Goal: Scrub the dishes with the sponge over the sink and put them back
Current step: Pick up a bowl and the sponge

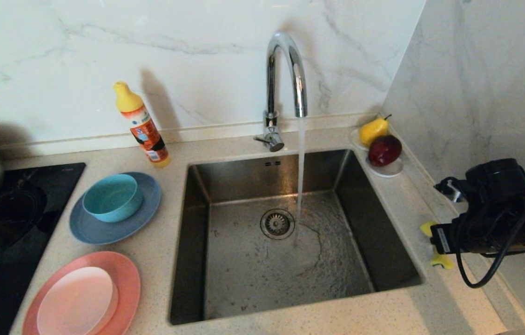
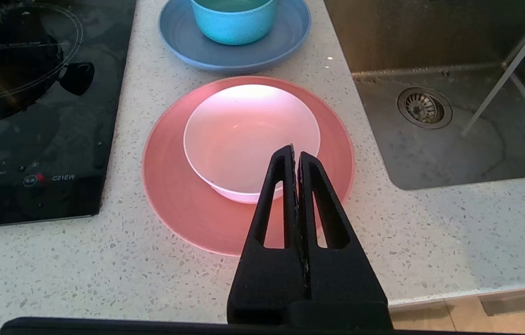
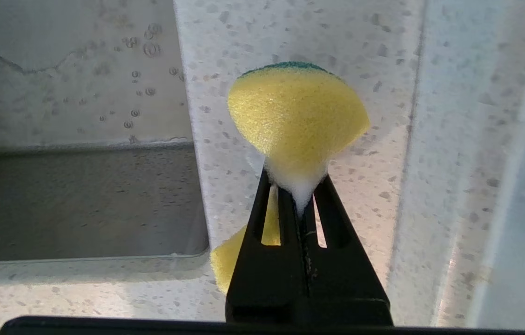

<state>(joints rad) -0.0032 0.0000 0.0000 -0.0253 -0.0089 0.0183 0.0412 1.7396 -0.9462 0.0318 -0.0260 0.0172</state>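
My right gripper (image 1: 434, 244) (image 3: 297, 186) hangs over the counter strip right of the sink (image 1: 244, 274), shut on the yellow sponge (image 3: 297, 116) (image 1: 430, 229); white foam squeezes out at the pinch. Left of the sink, the teal bowl (image 1: 112, 197) sits in the blue-grey plate (image 1: 99, 230), and the pale pink dish (image 1: 76, 302) rests on the salmon-pink plate (image 1: 127, 274). My left gripper (image 2: 296, 151) is parked above the counter's front edge, shut on nothing and pointing at the pale pink dish (image 2: 244, 130). It is out of the head view.
The faucet (image 1: 286, 74) runs a stream of water into the sink near the drain strainer (image 1: 277, 224). A detergent bottle (image 1: 144, 125) stands at the back. A white saucer (image 1: 389, 170) with fruit sits at the sink's back right corner. A black cooktop (image 1: 20, 186) lies far left.
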